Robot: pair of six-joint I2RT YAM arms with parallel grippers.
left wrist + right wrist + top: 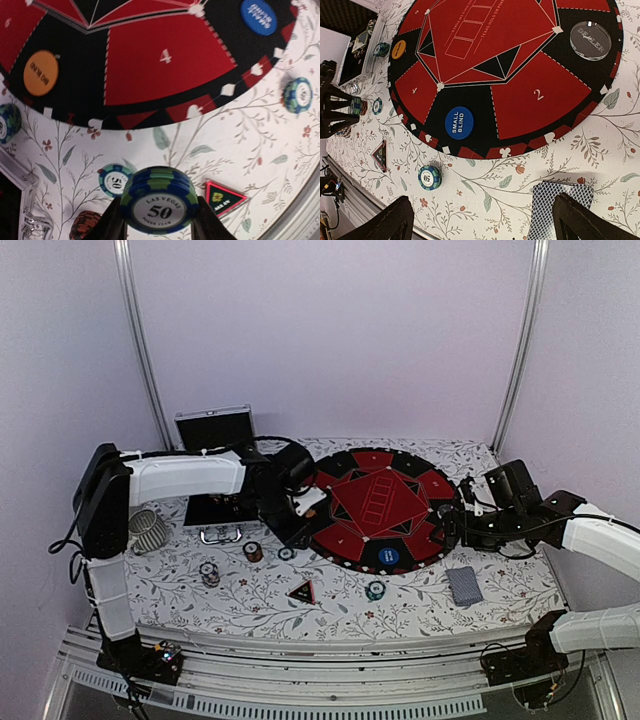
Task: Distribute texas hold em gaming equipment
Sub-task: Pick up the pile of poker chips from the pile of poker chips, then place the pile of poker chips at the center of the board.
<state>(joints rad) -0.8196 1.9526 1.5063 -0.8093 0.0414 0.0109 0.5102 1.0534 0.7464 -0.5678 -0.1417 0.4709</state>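
My left gripper is shut on a small stack of teal-and-blue poker chips, held above the cloth by the mat's left edge. Below it lie a single teal chip, the red-black triangle and a brown chip stack. On the mat sit an orange button and a blue button. My right gripper stands open and empty over the cloth. The playing cards lie by its right finger, and a teal chip stack lies to its left.
The round red-and-black mat fills the table's middle, with a clear dealer button on it. The open black case stands at the back left. A ribbed metal cup and another chip stack are at the left.
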